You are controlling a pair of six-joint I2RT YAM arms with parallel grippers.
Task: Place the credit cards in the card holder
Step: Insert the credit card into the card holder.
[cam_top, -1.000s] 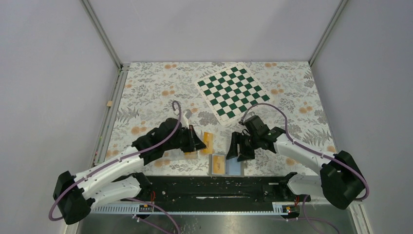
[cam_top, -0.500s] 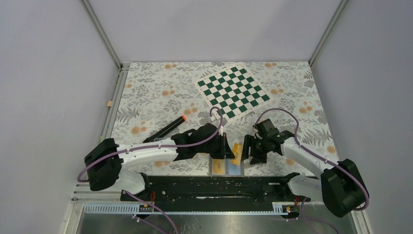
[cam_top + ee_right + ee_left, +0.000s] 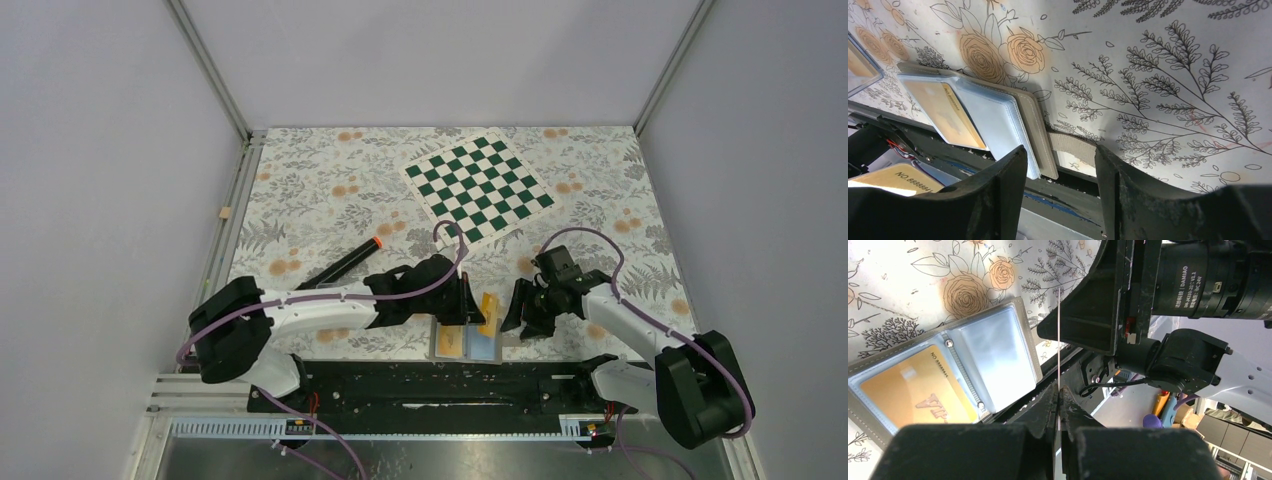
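The grey card holder (image 3: 466, 342) lies open at the table's near edge. One orange credit card (image 3: 449, 342) sits in its left pocket, and the pale blue right pocket (image 3: 484, 345) holds nothing. My left gripper (image 3: 478, 312) is shut on a second orange card (image 3: 489, 314), held on edge just above the holder's right half. In the left wrist view this card is a thin line (image 3: 1059, 340) rising from my gripper (image 3: 1058, 390) beside the holder (image 3: 1020, 345). My right gripper (image 3: 518, 312) is open and empty, just right of the holder (image 3: 1035, 130).
A black marker with an orange tip (image 3: 346, 262) lies at the left. A green and white chessboard (image 3: 478, 187) lies at the back. The black base rail (image 3: 450, 385) runs just below the holder. A clear tray corner (image 3: 860, 70) shows at the right wrist view's left edge.
My left arm swung right, carrying the orange card from the left side to above the holder. My right gripper backed off to the right, away from the holder. The marker came into view.
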